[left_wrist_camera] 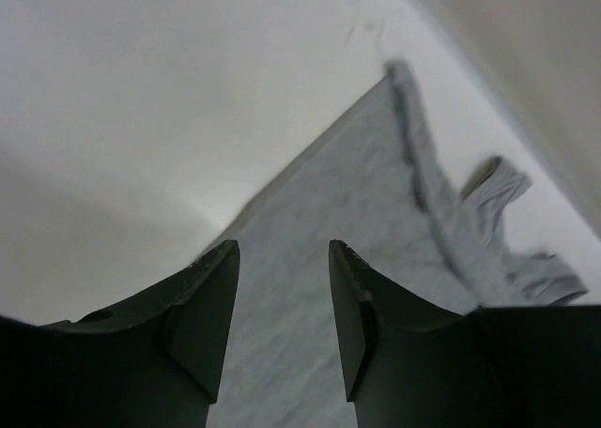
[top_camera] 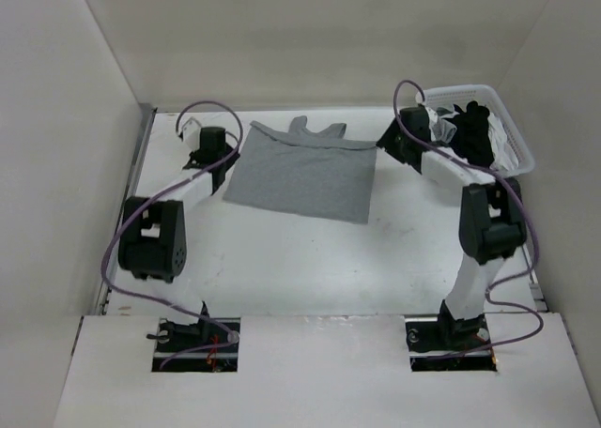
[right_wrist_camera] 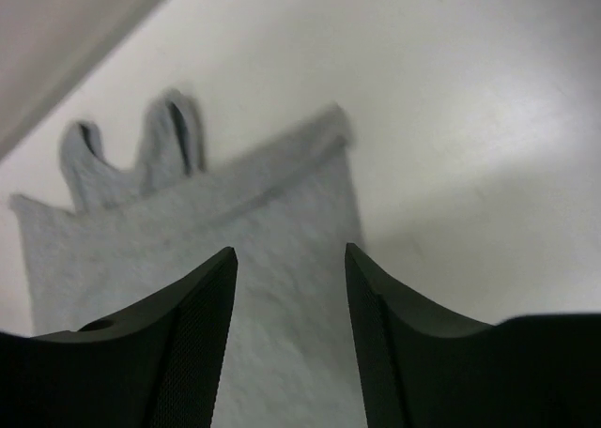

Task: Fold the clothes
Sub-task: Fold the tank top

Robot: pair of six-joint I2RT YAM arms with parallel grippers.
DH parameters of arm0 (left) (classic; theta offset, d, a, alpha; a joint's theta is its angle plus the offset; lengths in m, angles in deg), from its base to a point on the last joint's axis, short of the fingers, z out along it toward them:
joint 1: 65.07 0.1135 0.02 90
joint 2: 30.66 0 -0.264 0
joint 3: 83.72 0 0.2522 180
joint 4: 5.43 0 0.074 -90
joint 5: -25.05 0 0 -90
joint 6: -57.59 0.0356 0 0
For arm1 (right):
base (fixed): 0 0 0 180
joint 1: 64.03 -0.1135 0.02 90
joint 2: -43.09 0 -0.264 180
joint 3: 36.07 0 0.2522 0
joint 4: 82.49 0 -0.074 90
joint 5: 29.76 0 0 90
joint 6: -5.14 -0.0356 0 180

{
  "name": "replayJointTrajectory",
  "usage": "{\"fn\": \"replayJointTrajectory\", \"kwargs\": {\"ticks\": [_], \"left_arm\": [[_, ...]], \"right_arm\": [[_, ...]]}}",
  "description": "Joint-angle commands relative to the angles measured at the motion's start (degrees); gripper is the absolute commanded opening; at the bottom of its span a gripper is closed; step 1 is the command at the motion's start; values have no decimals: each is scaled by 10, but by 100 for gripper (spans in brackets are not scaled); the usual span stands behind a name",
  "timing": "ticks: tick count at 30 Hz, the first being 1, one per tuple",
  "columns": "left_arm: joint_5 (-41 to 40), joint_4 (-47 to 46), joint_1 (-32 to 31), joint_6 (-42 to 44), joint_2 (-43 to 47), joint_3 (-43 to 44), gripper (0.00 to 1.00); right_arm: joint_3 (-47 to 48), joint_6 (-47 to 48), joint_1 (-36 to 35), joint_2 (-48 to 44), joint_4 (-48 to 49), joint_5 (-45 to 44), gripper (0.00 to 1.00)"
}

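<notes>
The clothes [top_camera: 300, 173] are one light-grey sleeveless garment lying flat on the white table, folded over so the straps poke out at the far edge. My left gripper [top_camera: 228, 161] hovers at its left edge, open, with only grey fabric [left_wrist_camera: 319, 259] showing beneath the jaws. My right gripper [top_camera: 383, 139] is at the garment's far right corner, also open and holding nothing. In the right wrist view the cloth [right_wrist_camera: 188, 240] with its two straps lies below and ahead of the open gripper [right_wrist_camera: 289, 252]. The left wrist view shows the open gripper [left_wrist_camera: 284, 245] over the cloth's edge.
A white slatted basket [top_camera: 512, 132] with dark and light garments in it stands at the back right, just behind my right arm. White walls close the table on three sides. A white table [top_camera: 310, 259] spreads in front of the garment.
</notes>
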State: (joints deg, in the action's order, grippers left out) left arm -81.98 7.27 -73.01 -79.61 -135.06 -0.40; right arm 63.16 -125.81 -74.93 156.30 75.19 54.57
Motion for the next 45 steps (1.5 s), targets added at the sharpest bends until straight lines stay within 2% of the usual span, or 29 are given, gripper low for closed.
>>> {"fn": "replayJointTrajectory", "kwargs": {"ticks": [1, 3, 4, 5, 6, 7, 9, 10, 13, 14, 18, 25, 27, 29, 34, 41, 45], "left_arm": [[-29, -46, 4, -31, 95, -144, 41], [-29, -50, 13, -43, 150, -220, 40], [-25, -53, 18, -54, 175, -250, 40], [-15, -53, 22, -71, 197, -273, 40], [4, -56, 25, -77, 217, -294, 41], [22, -61, 25, -78, 230, -310, 42], [45, -65, 25, -69, 238, -329, 44], [47, -70, 26, -71, 234, -338, 46], [67, -121, 44, -80, 208, -358, 47], [77, -142, 52, -85, 204, -366, 47], [124, -204, 70, -101, 177, -383, 45], [126, -239, 69, -107, 146, -388, 44], [130, -249, 71, -110, 134, -389, 41], [138, -250, 71, -112, 122, -383, 32], [142, -248, 71, -114, 110, -377, 15], [136, -257, 71, -115, 103, -374, 1], [137, -269, 70, -125, 157, -390, 0]], "right_arm": [[-132, 11, -39, -142, 78, -62, 57], [-228, 10, -67, -211, 107, -76, 58], [-272, 6, -80, -239, 117, -75, 47], [-306, -1, -90, -260, 127, -71, 33], [-360, -18, -102, -290, 141, -62, 13], [-398, -28, -111, -312, 149, -51, 6], [-457, -45, -123, -347, 160, -36, 6], [-486, -55, -131, -362, 167, -32, 10], [-540, -79, -148, -381, 184, -27, 33], [-550, -87, -150, -379, 188, -27, 36], [-561, -102, -150, -344, 220, -15, 43], [-565, -119, -158, -292, 294, -4, 50], [-558, -125, -158, -278, 296, 2, 48], [-553, -127, -158, -271, 297, 2, 43], [-551, -137, -158, -261, 296, -9, 39], [-553, -153, -158, -247, 299, -20, 12], [-568, -149, -170, -313, 290, -37, 6]]}}
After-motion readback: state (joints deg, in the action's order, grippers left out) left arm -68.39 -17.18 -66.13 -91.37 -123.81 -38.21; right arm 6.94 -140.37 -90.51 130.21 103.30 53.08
